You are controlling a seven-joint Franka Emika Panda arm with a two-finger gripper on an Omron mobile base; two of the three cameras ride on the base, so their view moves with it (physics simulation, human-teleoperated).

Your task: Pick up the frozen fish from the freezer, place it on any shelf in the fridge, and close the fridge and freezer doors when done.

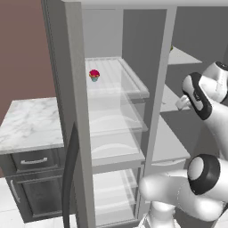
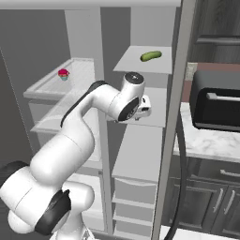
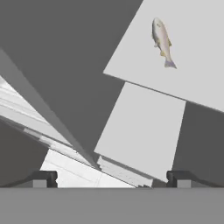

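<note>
Hand view: the two dark finger tips of the gripper (image 3: 112, 178) stand spread wide with nothing between them. Up and to the right, the slim silver-grey tapered frozen fish (image 3: 162, 42) lies flat on a solid matte pale grey freezer shelf (image 3: 192, 74), well apart from the fingers. Left base view: a red-topped cupcake in teal wrapper (image 1: 94, 75) sits on a clear glass fridge shelf (image 1: 129, 82).

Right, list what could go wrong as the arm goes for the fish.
1. The frozen fish lies flat on a solid freezer shelf, off to one side of the open gripper and far from it; a straight approach would probably miss.
2. The fish is slim and low, so the fingertips may strike the shelf.
3. The forearm could brush the divider between the compartments.
</note>
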